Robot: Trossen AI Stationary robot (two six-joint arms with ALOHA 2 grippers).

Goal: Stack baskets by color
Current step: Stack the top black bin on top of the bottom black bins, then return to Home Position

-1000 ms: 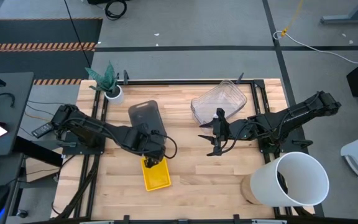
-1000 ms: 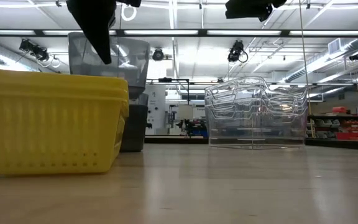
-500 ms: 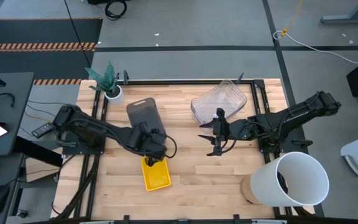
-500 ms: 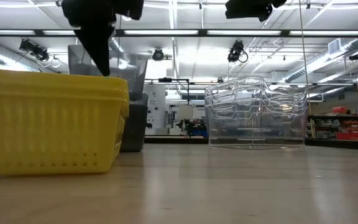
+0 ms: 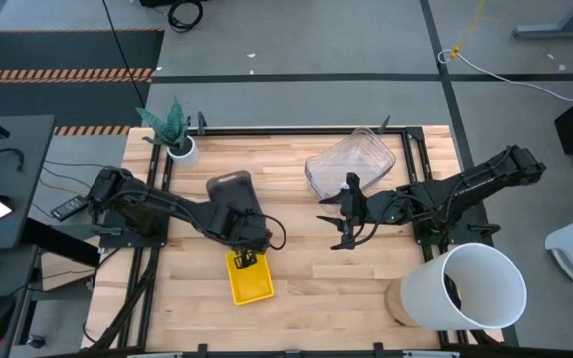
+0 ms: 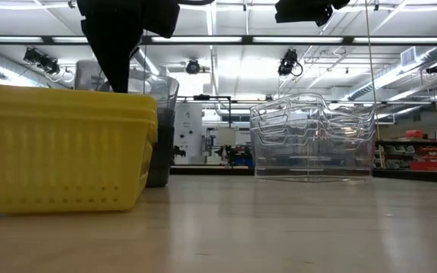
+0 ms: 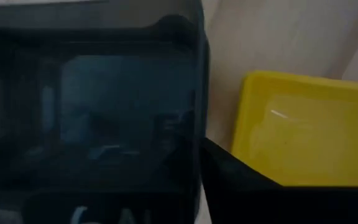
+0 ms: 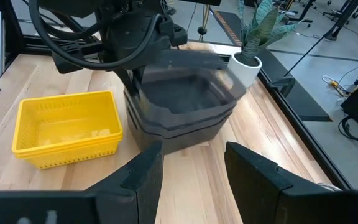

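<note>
Baskets: three colour piles on the table; grey pile centre-left of the high view, now squared up on its stack.
Left gripper: lower centre-left of the high view, over the yellow pile, beside the grey pile's near edge. Fingers were pinched on the grey basket's rim a second ago and are just starting to part; whether they have let go, cannot tell.
Change: top grey basket hung tilted above its stack a second ago; now it sits lower and level on it.
Meaning: grey stack looks finished, release is the step in hand.
Yellow pile: lower centre, just below the grey.
Clear pile: upper centre-right, stacked.
Right gripper: centre-right, fingers spread, empty, parked.
</note>
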